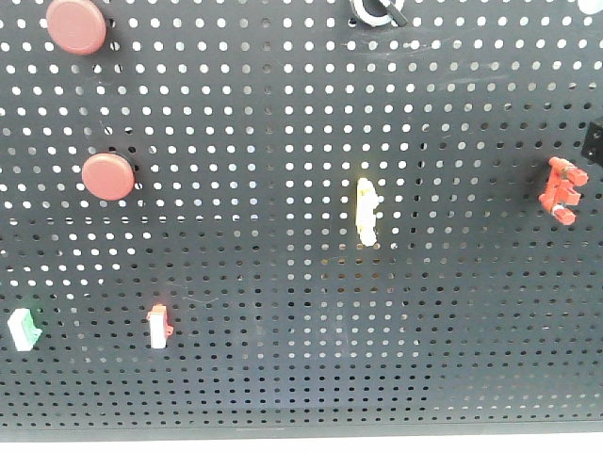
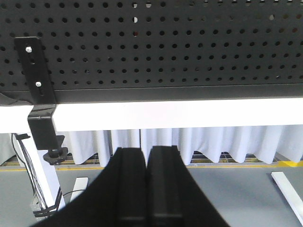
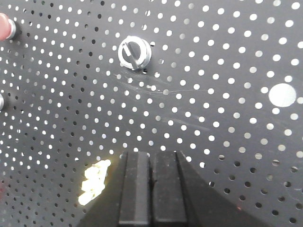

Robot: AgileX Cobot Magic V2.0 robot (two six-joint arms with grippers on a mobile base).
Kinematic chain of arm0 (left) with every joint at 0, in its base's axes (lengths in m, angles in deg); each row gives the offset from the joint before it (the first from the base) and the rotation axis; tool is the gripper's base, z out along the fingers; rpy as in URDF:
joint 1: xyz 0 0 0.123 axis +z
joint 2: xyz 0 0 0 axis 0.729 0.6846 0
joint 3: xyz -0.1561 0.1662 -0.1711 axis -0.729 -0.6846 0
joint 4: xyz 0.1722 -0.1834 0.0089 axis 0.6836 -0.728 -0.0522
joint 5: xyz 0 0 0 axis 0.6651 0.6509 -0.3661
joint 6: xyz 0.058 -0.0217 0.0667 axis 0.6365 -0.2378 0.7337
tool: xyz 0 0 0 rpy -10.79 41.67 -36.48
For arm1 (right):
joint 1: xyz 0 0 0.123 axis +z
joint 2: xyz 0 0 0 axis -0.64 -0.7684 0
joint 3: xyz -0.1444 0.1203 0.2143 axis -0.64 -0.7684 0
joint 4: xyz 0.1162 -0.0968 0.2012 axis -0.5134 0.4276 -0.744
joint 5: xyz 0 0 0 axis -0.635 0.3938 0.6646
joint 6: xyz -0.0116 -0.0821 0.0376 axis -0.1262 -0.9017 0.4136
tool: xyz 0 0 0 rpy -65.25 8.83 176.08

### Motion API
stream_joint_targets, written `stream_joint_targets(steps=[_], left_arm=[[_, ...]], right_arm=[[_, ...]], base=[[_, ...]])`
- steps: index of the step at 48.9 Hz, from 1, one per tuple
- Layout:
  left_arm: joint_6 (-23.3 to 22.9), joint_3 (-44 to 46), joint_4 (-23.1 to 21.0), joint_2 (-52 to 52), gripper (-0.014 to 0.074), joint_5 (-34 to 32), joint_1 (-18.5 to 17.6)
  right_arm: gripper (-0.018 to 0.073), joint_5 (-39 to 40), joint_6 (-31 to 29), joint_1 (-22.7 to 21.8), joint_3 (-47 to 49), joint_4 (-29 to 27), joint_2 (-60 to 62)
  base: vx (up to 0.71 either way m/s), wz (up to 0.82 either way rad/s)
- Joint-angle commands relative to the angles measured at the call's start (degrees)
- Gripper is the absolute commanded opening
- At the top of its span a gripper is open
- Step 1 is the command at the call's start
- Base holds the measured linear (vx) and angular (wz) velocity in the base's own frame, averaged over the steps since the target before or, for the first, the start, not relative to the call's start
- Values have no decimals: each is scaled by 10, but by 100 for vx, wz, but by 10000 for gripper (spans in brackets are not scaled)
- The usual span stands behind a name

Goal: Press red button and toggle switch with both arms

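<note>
Both hands have their fingers pressed together on nothing: the right hand (image 3: 152, 189) sits below the toggle switch (image 3: 134, 52) on the pegboard (image 1: 452, 311), while the left hand (image 2: 147, 184) hangs under the board's lower edge, far from the red button (image 1: 107, 176). With two alike, the left could press the other red disc (image 1: 76, 25), and the right may slide off the short lever. No readable writing shows.

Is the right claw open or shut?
Shut. In the right wrist view the right claw has its two black fingers pressed together with no gap, holding nothing, below the toggle switch.
</note>
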Motion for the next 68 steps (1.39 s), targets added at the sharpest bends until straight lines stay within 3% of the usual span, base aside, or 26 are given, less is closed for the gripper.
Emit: stream_joint_targets(steps=[1,6,10,17,22,29,47,49,57,68], left_arm=[[-5,-16,-7,-2,2,-43,0],[-5,-16,-7,-2,2,-43,0],[-5,-16,-7,-2,2,-43,0],[-5,-16,-7,-2,2,-43,0],[-5,-16,-7,-2,2,-43,0],[-5,-16,-7,-2,2,-43,0],[-5,-16,-7,-2,2,-39,0],[-5,-16,-7,-2,2,-39,0],[-5,-16,-7,-2,2,-38,0],[-5,-16,-7,-2,2,-37,0]], right_arm=[[0,42,-1,-2,16,5,2],[0,32,-15,-5,16,9,11],[0,3,-52,-32,3,-32,35],[0,17,-112,-158,-87,-153,117],[0,39,-123,-242,-179,-194,188],[0,56,-121,-311,-323,-248,287],[0,59,-112,-315,-609,-265,454],[0,9,-101,-315,-604,-266,462],[0,-61,-98,-315,-605,-267,460],[0,-60,-98,-315,-605,-267,459]], base=[[0,0],[0,0],[0,0],[0,0],[0,0],[0,0],[0,0],[0,0],[0,0],[0,0]])
